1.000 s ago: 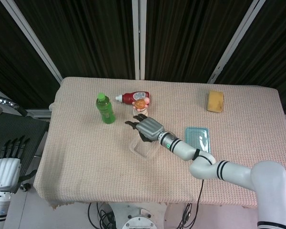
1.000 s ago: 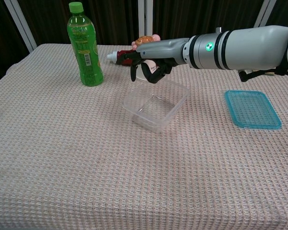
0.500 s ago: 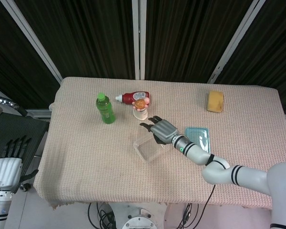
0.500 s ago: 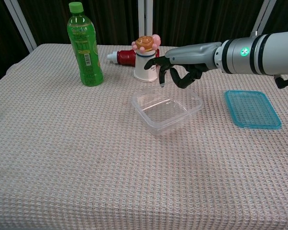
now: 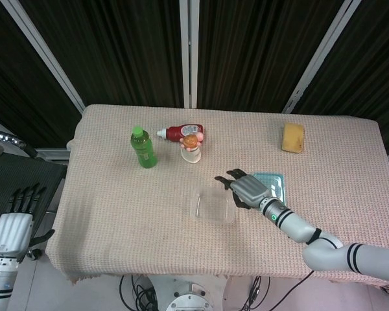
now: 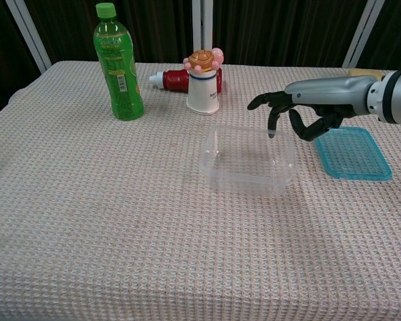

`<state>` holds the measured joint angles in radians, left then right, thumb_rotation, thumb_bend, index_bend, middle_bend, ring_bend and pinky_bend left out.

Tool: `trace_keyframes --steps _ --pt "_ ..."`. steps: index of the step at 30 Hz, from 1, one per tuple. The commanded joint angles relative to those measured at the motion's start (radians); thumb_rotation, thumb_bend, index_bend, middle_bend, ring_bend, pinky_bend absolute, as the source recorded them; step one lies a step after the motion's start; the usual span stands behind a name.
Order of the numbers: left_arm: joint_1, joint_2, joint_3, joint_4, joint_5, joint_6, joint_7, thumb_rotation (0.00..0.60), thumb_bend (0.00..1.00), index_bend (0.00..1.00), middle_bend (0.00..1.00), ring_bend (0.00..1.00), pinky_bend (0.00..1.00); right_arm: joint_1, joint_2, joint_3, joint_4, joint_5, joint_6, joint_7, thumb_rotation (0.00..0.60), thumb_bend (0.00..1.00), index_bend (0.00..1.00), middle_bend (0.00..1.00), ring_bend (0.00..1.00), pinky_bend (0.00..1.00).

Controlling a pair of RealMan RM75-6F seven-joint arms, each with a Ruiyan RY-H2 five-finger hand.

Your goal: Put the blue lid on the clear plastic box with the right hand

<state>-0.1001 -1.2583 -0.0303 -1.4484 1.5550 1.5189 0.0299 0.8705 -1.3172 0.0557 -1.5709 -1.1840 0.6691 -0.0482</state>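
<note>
Lid lying just to the right of the reaching hand

Right hand (image 6: 295,115) is hovering with fingers curled downward and holding nothing, poised over the right-hand rim of the clear plastic box (image 6: 248,159). In the head view the same hand (image 5: 246,189) is sitting between the box (image 5: 213,207) and the blue lid (image 5: 276,186).

The blue lid (image 6: 351,152) is lying flat on the table cloth (image 6: 120,221), just beside the box on the robot's right, its long axis running away from the robot. My judgement is that the coming move is turning on a short shift rightward onto the lid, the right hand being far nearer than the left hand (image 5: 13,220), which is hanging off the table with fingers spread.

Behind stand a green bottle (image 6: 118,63), a red bottle (image 6: 174,79) on its side, a small cup (image 6: 203,88) and a yellow sponge (image 5: 293,137). Label writing is too small to read
</note>
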Motion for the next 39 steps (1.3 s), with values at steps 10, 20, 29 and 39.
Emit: trace_keyframes --steps 10,20,29,39 --pt "0.002 -0.008 0.002 0.001 -0.002 0.002 -0.002 0.6 0.0 0.06 0.0 0.0 0.0 -0.2 -0.023 -0.046 0.023 -0.058 0.298 -0.03 0.6 0.28 0.0 0.02 0.0 0.0" --pt "-0.01 -0.008 0.004 -0.011 0.023 0.006 0.011 0.6 0.0 0.06 0.0 0.0 0.0 -0.245 -0.093 -0.041 0.048 -0.015 0.298 -0.075 0.6 0.1 0.0 0.14 0.0 0.0" --pt "0.006 -0.006 0.013 -0.018 0.015 0.016 0.01 0.6 0.0 0.06 0.0 0.0 0.0 -0.275 0.002 -0.108 0.102 -0.136 0.343 -0.221 0.6 0.01 0.0 0.09 0.0 0.0" --pt "0.001 -0.012 0.012 -0.026 0.019 0.012 0.022 0.6 0.0 0.06 0.0 0.0 0.0 -0.314 -0.059 -0.071 0.196 -0.125 0.341 -0.103 0.6 0.0 0.0 0.06 0.0 0.0"
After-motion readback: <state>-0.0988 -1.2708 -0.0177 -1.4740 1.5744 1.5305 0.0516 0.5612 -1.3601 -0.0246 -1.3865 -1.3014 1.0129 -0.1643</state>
